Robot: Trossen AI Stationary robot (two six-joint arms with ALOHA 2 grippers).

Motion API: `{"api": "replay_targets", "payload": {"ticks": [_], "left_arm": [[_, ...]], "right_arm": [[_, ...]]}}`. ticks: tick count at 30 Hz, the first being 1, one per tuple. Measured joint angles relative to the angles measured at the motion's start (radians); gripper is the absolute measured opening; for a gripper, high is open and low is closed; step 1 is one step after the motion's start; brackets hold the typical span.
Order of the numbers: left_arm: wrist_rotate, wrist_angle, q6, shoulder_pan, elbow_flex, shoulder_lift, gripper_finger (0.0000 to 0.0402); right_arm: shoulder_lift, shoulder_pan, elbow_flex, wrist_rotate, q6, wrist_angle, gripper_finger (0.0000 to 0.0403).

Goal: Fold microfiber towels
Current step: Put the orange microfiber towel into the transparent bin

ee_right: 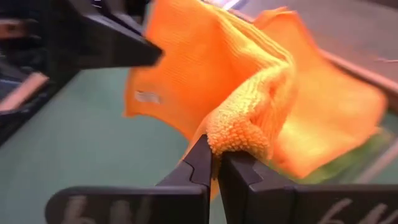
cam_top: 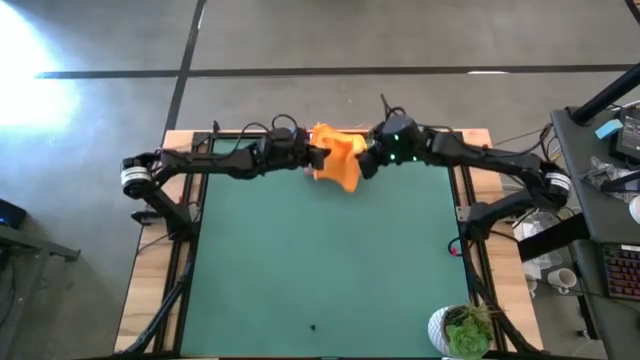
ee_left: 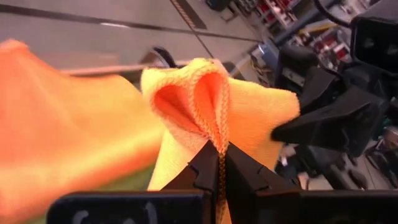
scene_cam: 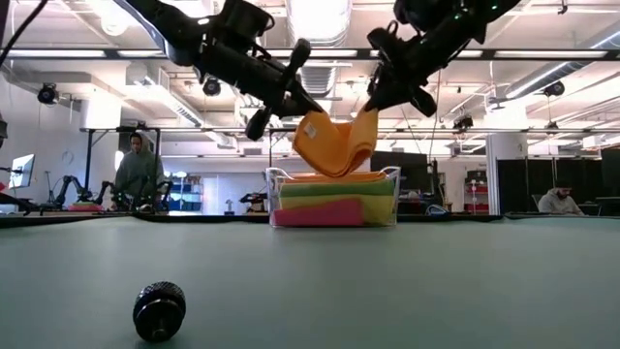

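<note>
Low view: orange towel (scene_cam: pixel 334 145) slung between left gripper (scene_cam: pixel 308 110) and right gripper (scene_cam: pixel 373 105), both clamped on edges.

place: robotics lab | signs: other robot arms (scene_cam: pixel 73 189), ceiling lights (scene_cam: pixel 320 19)

Clear tray (scene_cam: pixel 334 199): base visible at table edge; stacked towels (scene_cam: pixel 334 204) partly veiled; held orange towel (ee_left: pixel 74 143) blurred.
</note>
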Motion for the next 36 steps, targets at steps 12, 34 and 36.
{"api": "replay_targets", "payload": {"ticks": [12,34,36], "left_arm": [[-0.028,-0.003,-0.001,0.121,0.009,0.0,0.0001],[-0.127,0.006,0.105,0.186,0.01,0.018,0.0001],[-0.127,-0.011,0.105,0.186,0.009,0.037,0.0001]], "right_arm": [[0.259,-0.179,0.271,-0.098,-0.12,-0.172,0.0008],[0.467,-0.294,0.565,-0.096,-0.196,-0.547,0.0008],[0.468,-0.294,0.556,-0.096,-0.192,-0.548,0.0008]]}}
